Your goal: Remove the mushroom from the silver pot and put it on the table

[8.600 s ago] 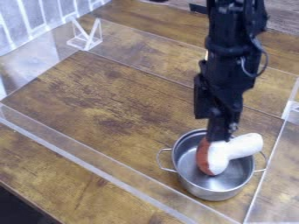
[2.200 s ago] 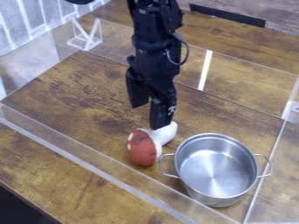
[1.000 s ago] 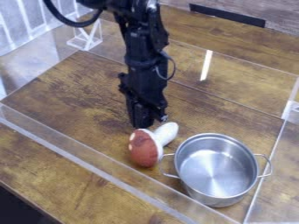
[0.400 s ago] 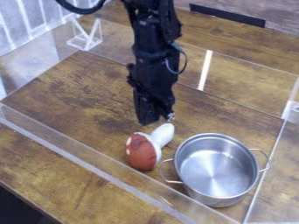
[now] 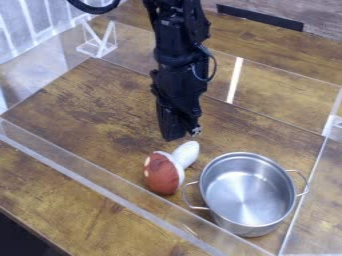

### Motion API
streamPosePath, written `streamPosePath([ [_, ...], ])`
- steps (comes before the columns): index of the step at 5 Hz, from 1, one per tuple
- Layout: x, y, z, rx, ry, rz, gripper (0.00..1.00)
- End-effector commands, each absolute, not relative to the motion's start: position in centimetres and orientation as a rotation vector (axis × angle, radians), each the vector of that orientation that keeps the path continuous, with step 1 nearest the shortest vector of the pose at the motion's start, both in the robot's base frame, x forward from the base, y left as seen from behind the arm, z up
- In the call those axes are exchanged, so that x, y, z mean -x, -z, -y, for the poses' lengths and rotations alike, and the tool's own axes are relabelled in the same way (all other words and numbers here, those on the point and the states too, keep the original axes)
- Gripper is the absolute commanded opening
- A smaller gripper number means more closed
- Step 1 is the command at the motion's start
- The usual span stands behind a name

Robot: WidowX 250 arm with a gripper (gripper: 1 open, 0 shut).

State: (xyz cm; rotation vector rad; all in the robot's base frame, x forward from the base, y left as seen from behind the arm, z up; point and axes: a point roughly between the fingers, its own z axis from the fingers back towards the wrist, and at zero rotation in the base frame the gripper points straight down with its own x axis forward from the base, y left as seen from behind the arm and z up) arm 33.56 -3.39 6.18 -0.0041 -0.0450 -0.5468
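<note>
The mushroom (image 5: 168, 167), with a reddish-brown cap and a white stem, lies on its side on the brown wood table (image 5: 87, 110), just left of the silver pot (image 5: 245, 192). The pot stands empty, its shiny inside showing. My black gripper (image 5: 175, 132) hangs straight down a little above and behind the mushroom's stem. Its fingers are apart and open, with nothing between them. It is apart from the mushroom.
Clear acrylic walls (image 5: 94, 178) border the tabletop along the front and the right side. A small clear stand (image 5: 96, 40) sits at the back left. A white strip (image 5: 234, 80) lies on the wood behind the arm.
The gripper has kept its fingers open and risen slightly off the table, drifting a little to the right. The mushroom and the pot stay where they were.
</note>
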Motion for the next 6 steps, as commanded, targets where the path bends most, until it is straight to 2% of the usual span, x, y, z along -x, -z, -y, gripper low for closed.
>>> streamPosePath([
  [1,-34.0,-8.0,2.3,-0.001,0.520,0.108,0.00],
  [4,-33.1,-7.9,1.6,0.022,0.416,0.072,0.00],
  [6,-34.3,-8.2,4.1,0.039,0.493,0.068,0.00],
])
